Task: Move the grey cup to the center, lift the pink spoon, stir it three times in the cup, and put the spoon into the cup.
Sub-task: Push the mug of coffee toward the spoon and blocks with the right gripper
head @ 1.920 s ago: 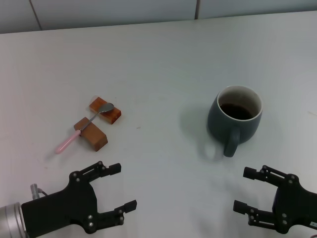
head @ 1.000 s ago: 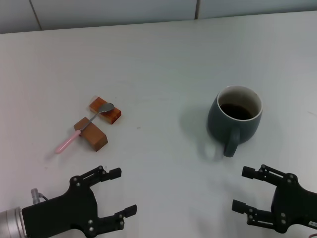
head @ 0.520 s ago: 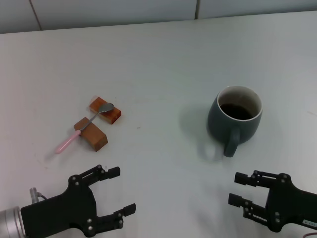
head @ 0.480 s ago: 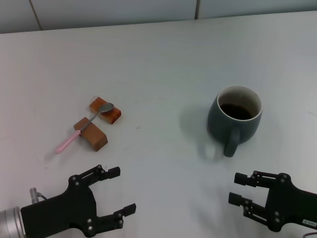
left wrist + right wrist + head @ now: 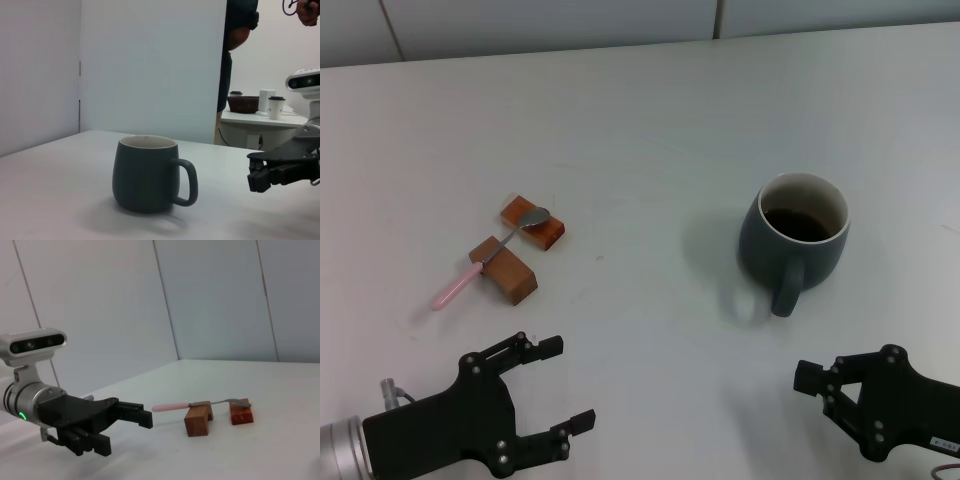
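The grey cup [image 5: 793, 237] stands right of the table's middle, with dark liquid inside and its handle pointing toward me. It also shows in the left wrist view [image 5: 145, 172]. The pink spoon [image 5: 490, 255] lies across two brown wooden blocks at the left, with its silver bowl on the far block. It also shows in the right wrist view [image 5: 175, 406]. My right gripper [image 5: 812, 380] hovers near the front edge, just short of the cup's handle. It is closing and empty, with its fingers close together. My left gripper [image 5: 566, 384] is open and empty, in front of the spoon.
The near wooden block [image 5: 504, 269] and the far wooden block [image 5: 533, 222] hold the spoon off the white table [image 5: 640, 150]. A wall runs along the table's far edge. In the left wrist view a person and a side table with cups stand beyond the table.
My right gripper has been closing, so its two fingers are now close together in the head view. It shifted slightly toward the cup's handle. The left gripper stayed where it was.
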Robot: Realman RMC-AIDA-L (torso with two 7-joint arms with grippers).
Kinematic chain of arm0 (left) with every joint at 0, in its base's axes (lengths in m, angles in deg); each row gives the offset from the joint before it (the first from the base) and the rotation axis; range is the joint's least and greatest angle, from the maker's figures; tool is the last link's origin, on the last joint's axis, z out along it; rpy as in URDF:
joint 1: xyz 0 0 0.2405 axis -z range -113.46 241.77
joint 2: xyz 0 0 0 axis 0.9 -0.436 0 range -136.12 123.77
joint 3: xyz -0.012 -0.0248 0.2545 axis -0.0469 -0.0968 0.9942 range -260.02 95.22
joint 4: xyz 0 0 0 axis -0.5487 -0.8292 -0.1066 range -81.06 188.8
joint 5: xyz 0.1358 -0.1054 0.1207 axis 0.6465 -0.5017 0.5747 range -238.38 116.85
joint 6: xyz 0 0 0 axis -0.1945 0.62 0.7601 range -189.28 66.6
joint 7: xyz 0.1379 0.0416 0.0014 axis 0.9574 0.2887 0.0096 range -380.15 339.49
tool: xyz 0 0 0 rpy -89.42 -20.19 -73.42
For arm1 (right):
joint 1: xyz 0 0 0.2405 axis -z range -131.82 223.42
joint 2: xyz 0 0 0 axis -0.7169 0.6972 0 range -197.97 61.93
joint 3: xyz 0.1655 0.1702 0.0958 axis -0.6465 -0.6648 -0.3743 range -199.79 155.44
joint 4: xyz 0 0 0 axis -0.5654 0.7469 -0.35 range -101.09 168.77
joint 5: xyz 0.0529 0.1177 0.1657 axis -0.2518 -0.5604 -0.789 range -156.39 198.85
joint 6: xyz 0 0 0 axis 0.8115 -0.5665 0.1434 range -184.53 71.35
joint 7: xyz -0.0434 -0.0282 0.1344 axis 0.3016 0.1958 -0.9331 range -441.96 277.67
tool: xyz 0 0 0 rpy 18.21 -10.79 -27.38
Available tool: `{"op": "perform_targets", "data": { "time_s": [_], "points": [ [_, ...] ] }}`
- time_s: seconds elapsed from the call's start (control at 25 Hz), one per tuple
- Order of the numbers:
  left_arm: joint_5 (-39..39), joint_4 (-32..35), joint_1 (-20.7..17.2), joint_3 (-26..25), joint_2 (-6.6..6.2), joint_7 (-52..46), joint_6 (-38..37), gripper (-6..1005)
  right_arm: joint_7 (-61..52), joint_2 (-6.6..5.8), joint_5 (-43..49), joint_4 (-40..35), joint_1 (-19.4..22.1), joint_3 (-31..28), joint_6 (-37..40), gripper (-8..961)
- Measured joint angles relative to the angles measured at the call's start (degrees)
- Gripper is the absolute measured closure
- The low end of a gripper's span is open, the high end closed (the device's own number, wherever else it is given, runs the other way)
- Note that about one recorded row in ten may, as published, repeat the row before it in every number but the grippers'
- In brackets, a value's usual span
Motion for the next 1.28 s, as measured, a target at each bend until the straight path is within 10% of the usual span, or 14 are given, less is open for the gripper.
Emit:
{"op": "perform_targets", "data": {
  "time_s": [0.16,0.72,1.28],
  "points": [
    [-0.28,0.0,0.01,0.02,-0.03,0.0,0.01,170,1.77,0.09,-0.27,0.24,0.08,-1.96,0.57,925],
    [-0.51,0.04,0.03,-0.23,-0.07,0.06,0.19,170,29.5,0.38,-11.76,13.77,2.55,-35.67,-1.48,919],
    [-0.57,0.0,0.29,-1.65,0.11,0.15,0.35,170,36.13,0.35,-11.46,14.08,-8.38,-31.56,-25.29,921]
  ]
}}
